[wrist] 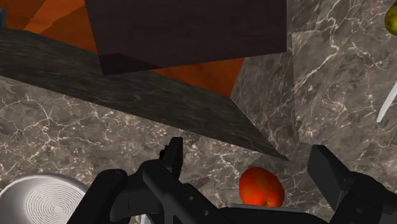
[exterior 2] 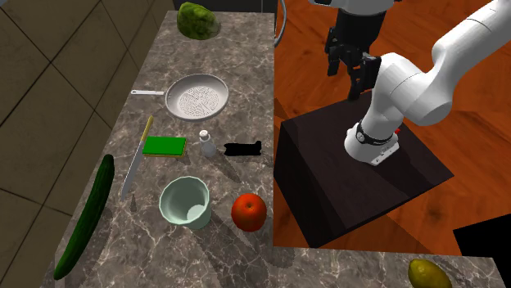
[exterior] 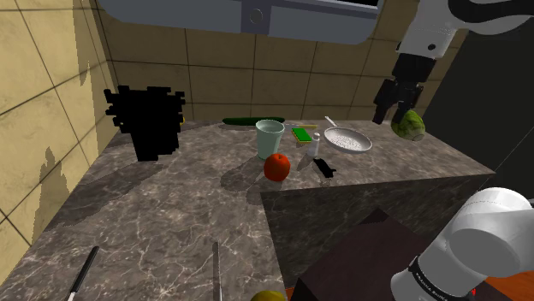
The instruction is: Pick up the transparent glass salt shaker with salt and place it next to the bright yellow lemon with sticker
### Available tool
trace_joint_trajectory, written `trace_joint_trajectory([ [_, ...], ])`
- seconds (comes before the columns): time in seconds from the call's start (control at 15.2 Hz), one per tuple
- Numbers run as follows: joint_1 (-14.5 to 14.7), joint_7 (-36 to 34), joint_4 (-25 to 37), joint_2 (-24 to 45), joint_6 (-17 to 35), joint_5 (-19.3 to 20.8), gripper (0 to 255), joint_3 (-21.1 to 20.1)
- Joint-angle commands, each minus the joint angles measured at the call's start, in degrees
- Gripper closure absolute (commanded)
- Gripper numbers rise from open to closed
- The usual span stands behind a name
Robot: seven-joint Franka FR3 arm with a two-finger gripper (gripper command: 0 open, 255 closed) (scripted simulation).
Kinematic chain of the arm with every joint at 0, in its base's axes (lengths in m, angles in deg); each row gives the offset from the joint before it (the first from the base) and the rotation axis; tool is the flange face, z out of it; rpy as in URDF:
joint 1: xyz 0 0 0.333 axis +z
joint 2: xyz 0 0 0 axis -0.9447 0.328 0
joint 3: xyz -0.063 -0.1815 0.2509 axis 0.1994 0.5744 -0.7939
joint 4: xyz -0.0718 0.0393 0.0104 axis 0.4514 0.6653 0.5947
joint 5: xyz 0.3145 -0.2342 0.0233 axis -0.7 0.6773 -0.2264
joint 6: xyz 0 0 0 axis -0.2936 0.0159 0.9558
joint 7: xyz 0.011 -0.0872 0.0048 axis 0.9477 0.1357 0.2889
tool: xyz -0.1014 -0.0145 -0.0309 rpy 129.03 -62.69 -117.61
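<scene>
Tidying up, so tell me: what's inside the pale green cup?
Nothing shows inside the pale green cup: just its bare inner wall and floor. Its near rim hides a sliver inside.

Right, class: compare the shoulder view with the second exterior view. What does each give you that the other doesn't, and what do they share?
Shoulder view's own: the black shape standing at the back of the counter, the grey hood overhead, and two long utensils near the front edge. Second exterior view's own: the long knife between the cucumber and the green block. Shared: salt shaker, lemon, cup, red fruit, pan, and the open pincer, holding nothing.
</scene>
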Motion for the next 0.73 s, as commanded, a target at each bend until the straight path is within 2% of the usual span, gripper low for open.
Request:
trace_joint_trajectory([
  [0.0, 0.0, 0.0, 0.0, 0.0, 0.0, 0.0, 0, 0.0],
  [0.66, -0.1, 9.5, 3.3, 18.2, 12.7, 3.7, 0, 5.8],
])
